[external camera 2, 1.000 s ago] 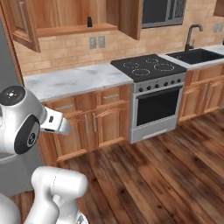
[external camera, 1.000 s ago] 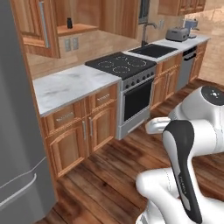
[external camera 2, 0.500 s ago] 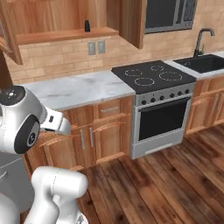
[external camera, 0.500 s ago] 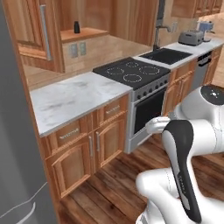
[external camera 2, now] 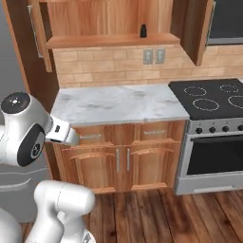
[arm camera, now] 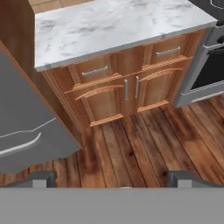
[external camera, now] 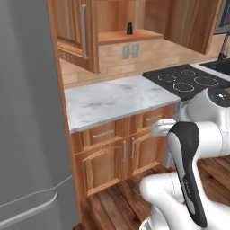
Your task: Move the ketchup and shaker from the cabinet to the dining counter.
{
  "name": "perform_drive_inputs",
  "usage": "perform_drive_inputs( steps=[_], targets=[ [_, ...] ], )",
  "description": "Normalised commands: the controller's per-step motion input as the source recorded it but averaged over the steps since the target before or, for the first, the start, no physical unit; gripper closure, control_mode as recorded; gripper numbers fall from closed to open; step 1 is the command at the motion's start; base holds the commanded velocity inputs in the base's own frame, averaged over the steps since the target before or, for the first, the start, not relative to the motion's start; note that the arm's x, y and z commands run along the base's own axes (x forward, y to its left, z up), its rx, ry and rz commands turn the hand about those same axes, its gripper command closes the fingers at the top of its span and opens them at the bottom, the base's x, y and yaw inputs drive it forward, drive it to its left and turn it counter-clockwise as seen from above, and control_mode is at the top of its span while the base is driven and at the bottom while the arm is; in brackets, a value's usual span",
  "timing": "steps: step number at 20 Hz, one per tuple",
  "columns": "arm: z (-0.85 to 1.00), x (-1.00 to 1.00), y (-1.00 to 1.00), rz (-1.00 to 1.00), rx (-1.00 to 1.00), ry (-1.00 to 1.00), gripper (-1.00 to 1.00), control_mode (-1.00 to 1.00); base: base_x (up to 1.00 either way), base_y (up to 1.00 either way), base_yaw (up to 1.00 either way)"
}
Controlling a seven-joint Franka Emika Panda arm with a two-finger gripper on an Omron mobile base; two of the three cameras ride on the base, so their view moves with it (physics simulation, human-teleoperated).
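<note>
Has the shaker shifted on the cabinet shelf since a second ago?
No. The shaker stands above the wall outlets as before; the base drove, shifting the views.

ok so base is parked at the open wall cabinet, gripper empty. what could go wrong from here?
1. The shaker stands high on the cabinet shelf while the open gripper points at the floor: a long upward reach, possibly near the arm's limit.
2. The open cabinet door juts out on the left; the arm could clip it while rising.
3. No ketchup bottle is visible on the shelf, so it may be hidden behind the door.
</note>
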Motion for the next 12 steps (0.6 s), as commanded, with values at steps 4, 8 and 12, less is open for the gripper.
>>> perform_drive_inputs(
  steps=[4,8,12],
  targets=[
    [0.0,0.0,0.0,0.0,0.0,0.0,-1.0,1.0,0.37,-0.32,0.46],
    [0.0,0.0,0.0,0.0,0.0,0.0,-1.0,1.0,0.43,-0.56,0.1],
    [0.0,0.0,0.0,0.0,0.0,0.0,-1.0,1.0,0.45,-0.57,0.0]
  ],
)
